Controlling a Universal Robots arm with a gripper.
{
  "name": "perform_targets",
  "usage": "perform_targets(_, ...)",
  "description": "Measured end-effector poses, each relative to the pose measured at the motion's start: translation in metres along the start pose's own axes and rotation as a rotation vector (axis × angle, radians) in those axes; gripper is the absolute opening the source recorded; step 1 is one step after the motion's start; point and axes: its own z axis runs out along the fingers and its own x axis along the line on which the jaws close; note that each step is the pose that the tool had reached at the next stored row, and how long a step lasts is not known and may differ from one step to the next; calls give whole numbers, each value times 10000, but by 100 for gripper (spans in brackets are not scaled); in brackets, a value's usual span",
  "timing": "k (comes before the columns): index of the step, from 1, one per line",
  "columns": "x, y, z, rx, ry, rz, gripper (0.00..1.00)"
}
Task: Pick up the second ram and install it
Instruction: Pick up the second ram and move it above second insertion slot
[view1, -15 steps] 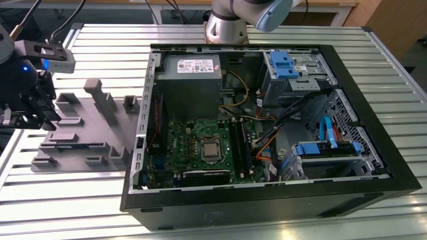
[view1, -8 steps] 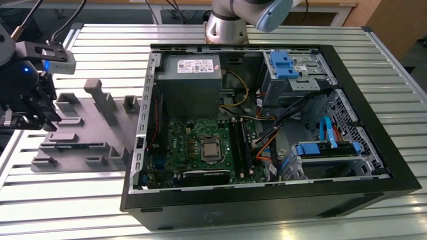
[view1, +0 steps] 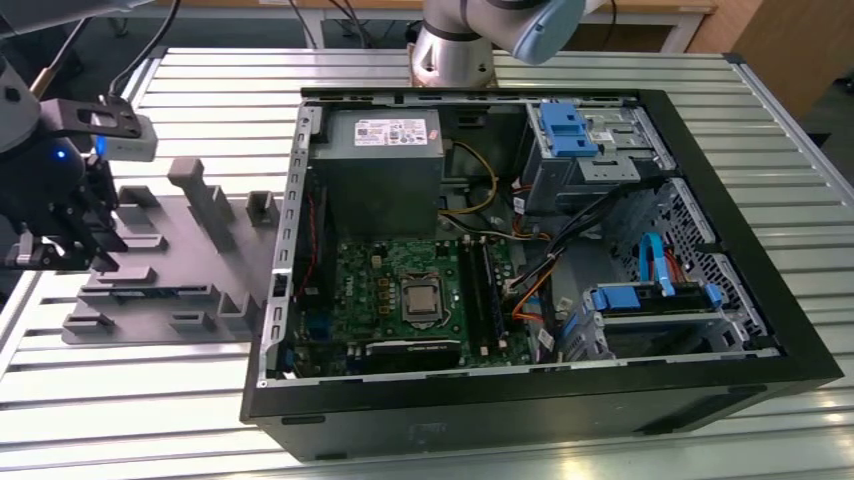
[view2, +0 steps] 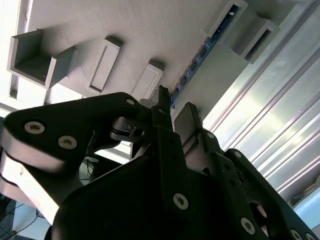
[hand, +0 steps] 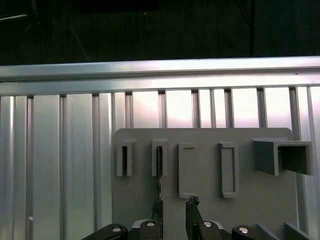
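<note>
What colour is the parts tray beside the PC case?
The tray is plain light gray with no pattern. It shows best in the exterior view.

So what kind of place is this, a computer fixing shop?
Probably a robot lab or workshop bench for building computers. An open desktop computer case with its green motherboard lies on a ribbed metal table. A gray plastic tray sits beside it, and a robot arm is mounted nearby.
</note>
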Motion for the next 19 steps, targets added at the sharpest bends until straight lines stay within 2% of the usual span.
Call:
perform_targets(8,38,-5,105,8,0,-14,32)
perform_targets(14,39,-6,112,14,4,-23,32)
perform_targets(15,39,-7,116,35,21,-24,32)
perform_targets(18,40,-7,131,113,157,-19,32)
perform_targets(19,40,-8,139,130,165,-21,32)
